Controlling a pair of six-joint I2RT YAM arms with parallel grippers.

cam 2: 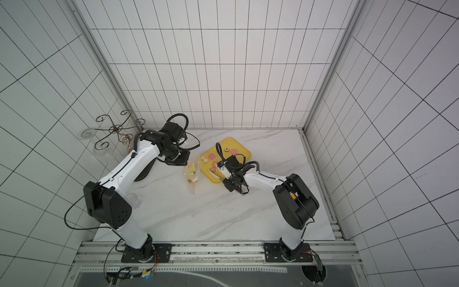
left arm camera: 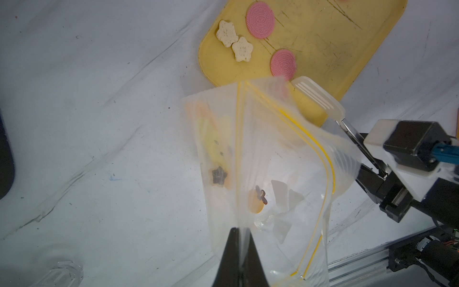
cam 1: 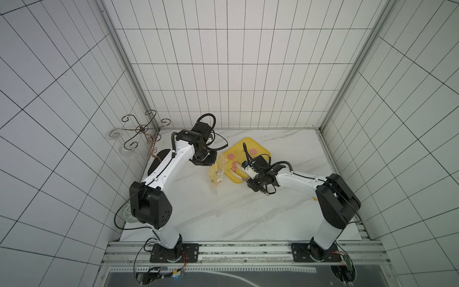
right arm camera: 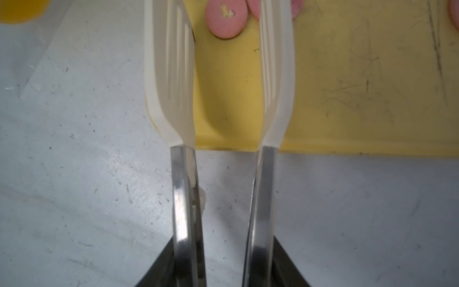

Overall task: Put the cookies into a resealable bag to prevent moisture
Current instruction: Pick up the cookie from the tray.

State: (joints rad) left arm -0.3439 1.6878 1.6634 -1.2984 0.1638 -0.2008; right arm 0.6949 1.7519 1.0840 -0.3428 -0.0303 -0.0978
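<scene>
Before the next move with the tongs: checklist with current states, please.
1. bag pinched by left gripper: ok.
2. bag mouth gaping open: ok.
3. tongs held in right gripper: ok.
4. tips apart, nothing caught between them: ok.
5. pink cookie lined up between tips in the right wrist view: ok.
6. tips touching tray: cannot tell.

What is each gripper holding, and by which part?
Left gripper pinches the resealable bag by one lip of its open mouth. Right gripper holds tongs by their metal arms; the tips grip nothing.
</scene>
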